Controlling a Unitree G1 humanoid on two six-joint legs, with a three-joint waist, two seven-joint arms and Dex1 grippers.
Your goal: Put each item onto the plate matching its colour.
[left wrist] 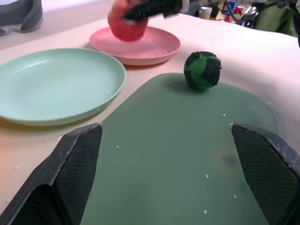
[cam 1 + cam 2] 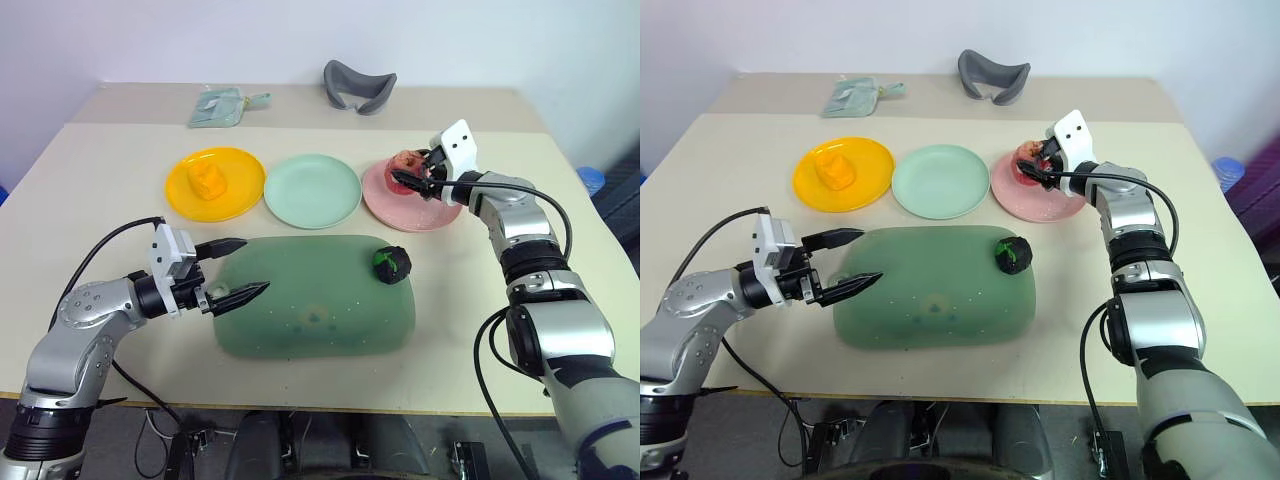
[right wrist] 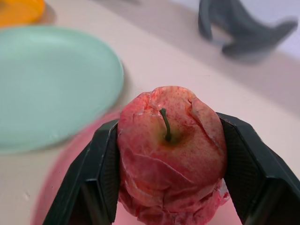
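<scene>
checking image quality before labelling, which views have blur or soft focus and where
Left wrist view: the pink-red apple and the right claw on it are smeared, while the dark green lump is sharp. Right wrist view: the apple is crisp, but the mint plate, the pink plate and the grey object behind are soft. Head views: evenly lit and sharp, faint shadows only.

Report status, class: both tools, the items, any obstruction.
Right tool shut on pink-red apple over pink plate. Left tool open, empty. Orange lump on yellow plate; green-black lump on mat. Nothing obstructing.
</scene>
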